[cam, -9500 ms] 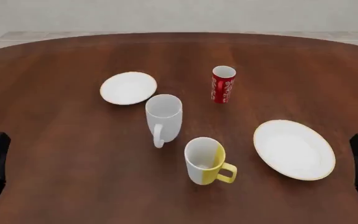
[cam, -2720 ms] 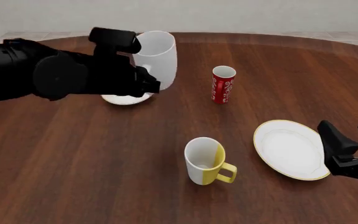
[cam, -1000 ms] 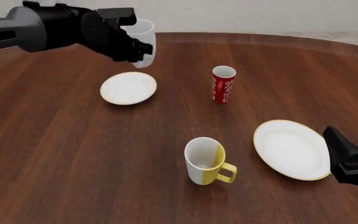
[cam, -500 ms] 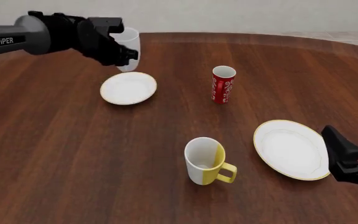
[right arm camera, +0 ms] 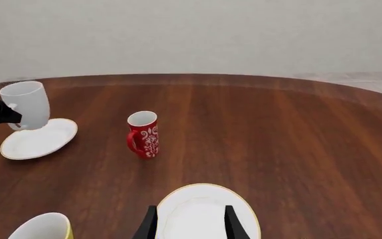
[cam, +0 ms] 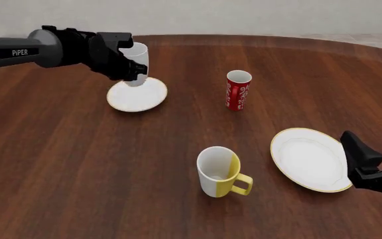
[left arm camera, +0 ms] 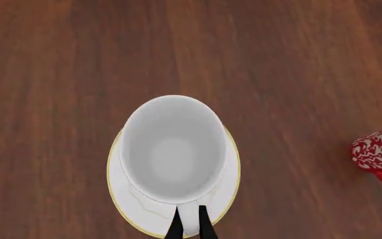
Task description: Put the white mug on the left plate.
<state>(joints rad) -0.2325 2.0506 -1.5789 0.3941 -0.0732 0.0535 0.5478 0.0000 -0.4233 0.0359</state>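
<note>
**A:** The tall, plain all-white ceramic mug (cam: 136, 63) is held upright by its loop handle, clamped between the fingers of the left gripper (cam: 126, 69), right over the small round white plate with the thin gold rim (cam: 137, 97).

**B:** Is contact with that plate made?

**A:** Not yet. In the right wrist view the mug's base (right arm camera: 26, 112) sits just above the plate (right arm camera: 38, 139), on its far edge; from above, in the left wrist view, the mug (left arm camera: 173, 157) is seen nearly centred on the gold rim (left arm camera: 233, 172), with the fingertips (left arm camera: 204, 226) pinched on the handle.

**B:** So the carrying part can be judged as done?

**A:** Largely, it seems. What is left is the last bit of lowering, the release of the handle and the arm's retreat.

**B:** And the other arm?

**A:** The right gripper (right arm camera: 189, 224) is parked with its fingers spread and nothing between them, over the near edge of the larger white plate (cam: 307, 158), well apart from the gold-rimmed plate. The red patterned cup (cam: 238, 90) stands to the right of the gold-rimmed plate, and the white-and-yellow mug (cam: 220, 172) is nearer the camera; neither is touched.
</note>
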